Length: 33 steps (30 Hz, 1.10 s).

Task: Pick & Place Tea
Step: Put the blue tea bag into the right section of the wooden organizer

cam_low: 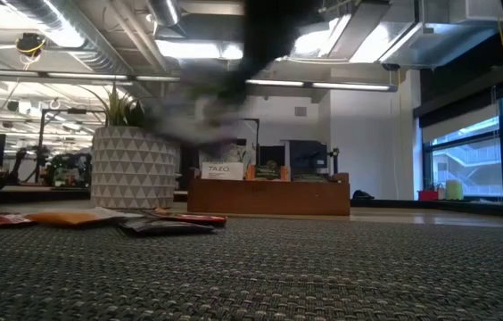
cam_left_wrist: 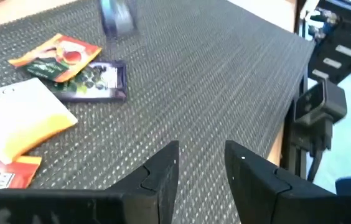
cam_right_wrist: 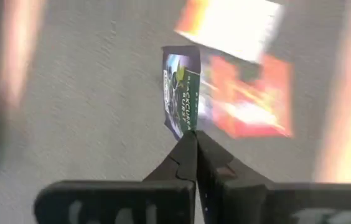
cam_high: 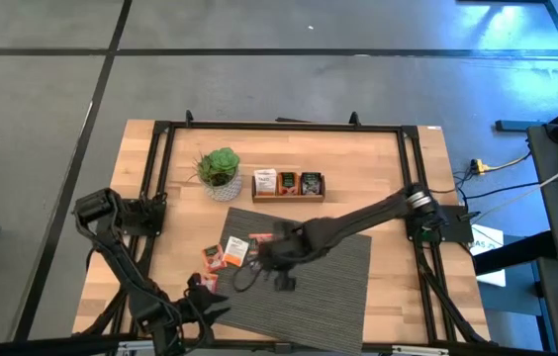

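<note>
Tea sachets lie on the dark woven mat (cam_high: 328, 287) near its far left corner: a white one (cam_high: 234, 245), orange ones (cam_high: 215, 259) and a red one (cam_high: 259, 237). My right gripper (cam_right_wrist: 195, 134) reaches over the mat from the table's right and is shut on a dark purple sachet (cam_right_wrist: 182, 93). My left gripper (cam_left_wrist: 203, 149) is open and empty over the mat's near left part. From there I see a dark sachet (cam_left_wrist: 94, 81) lying flat, with an orange one (cam_left_wrist: 57, 56) and a white one (cam_left_wrist: 20, 115) overlapping it. My right gripper pinches the dark purple sachet by its lower edge (cam_right_wrist: 187, 127), between the two fingertips. The sachet stands out beyond the fingertips, turned at a slant. The mat and the other sachets behind it are blurred, and it looks lifted off the mat.
A brown wooden tray (cam_high: 288, 184) with tea in its three compartments stands beyond the mat's far edge, next to a potted plant (cam_high: 220, 170) on its left. A black frame (cam_high: 155, 178) runs around the tabletop. The mat's right half is bare.
</note>
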Available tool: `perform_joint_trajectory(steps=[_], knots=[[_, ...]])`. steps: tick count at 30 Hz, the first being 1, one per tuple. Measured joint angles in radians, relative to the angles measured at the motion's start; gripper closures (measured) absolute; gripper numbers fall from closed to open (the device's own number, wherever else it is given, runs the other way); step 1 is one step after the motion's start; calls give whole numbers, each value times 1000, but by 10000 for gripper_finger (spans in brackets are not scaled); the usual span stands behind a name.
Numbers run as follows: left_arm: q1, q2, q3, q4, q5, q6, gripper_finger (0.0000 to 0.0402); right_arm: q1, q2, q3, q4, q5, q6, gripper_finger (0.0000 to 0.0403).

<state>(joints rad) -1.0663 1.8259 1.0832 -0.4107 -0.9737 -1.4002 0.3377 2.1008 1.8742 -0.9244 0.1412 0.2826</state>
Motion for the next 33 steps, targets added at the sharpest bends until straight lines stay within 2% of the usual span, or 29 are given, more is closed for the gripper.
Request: perform_joint_trajectory(steps=[3, 6, 9, 11, 15, 17, 21, 26, 33], knots=[[6, 0, 0, 13, -4, 0, 276, 1, -73, 1, -228, 185, 21, 401], [18, 0, 0, 26, 0, 0, 276, -9, -146, 1, -425, 311, 56, 401], [35, 0, 0, 34, 3, 0, 276, -37, -202, 1, -547, 417, 72, 402], [48, 0, 0, 32, 24, 12, 276, -69, -230, 1, -553, 449, 26, 402], [79, 0, 0, 34, 71, 49, 276, -160, -253, 1, -532, 433, -105, 402], [92, 0, 0, 38, 92, 64, 276, -209, -253, -15, -513, 392, -164, 402], [105, 0, 0, 41, 115, 84, 276, -293, -272, -145, -375, 280, -274, 402], [107, 0, 0, 41, 116, 91, 276, -375, -315, -325, -212, 227, -367, 402], [108, 0, 0, 41, 110, 95, 276, -465, -341, -441, -77, 165, -432, 402]])
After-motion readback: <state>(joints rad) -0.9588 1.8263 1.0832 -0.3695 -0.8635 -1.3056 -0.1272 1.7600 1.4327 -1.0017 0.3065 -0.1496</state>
